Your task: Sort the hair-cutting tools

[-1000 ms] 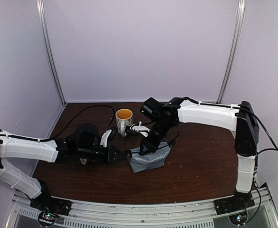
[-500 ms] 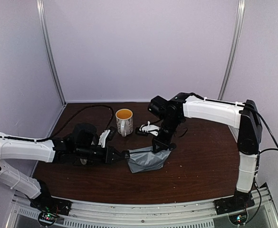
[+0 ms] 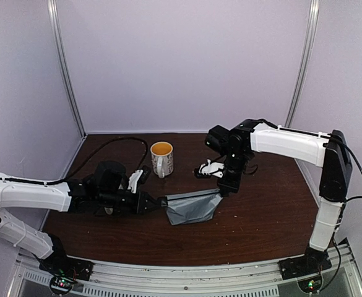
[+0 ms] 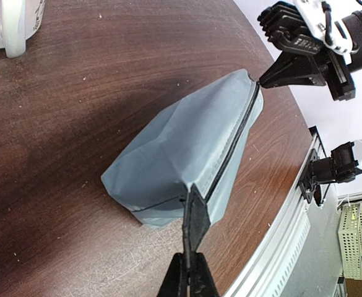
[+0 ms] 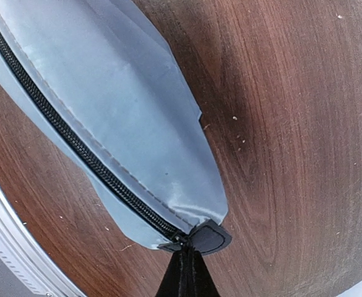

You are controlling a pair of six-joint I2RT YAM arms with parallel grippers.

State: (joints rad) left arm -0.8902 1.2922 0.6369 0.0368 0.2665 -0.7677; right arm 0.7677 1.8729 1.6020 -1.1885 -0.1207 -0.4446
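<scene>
Dark tabletop (image 3: 261,229) bears the grey zip pouch (image 3: 190,209), stretched taut for zipping: left gripper (image 4: 193,213) pinches one end, right gripper (image 5: 190,255) clamps the other, apparently on the pull tab (image 5: 209,237).

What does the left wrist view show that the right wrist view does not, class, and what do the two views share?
Only the left wrist view shows the whole grey pouch held at both ends: the left tool pinches its near corner and the right tool its far end. It also shows part of a cream mug and the metal edge rail. Only the right wrist view shows the zip close up and the black tab at its end. Both share the pouch, its zip and the dark wooden table.
</scene>
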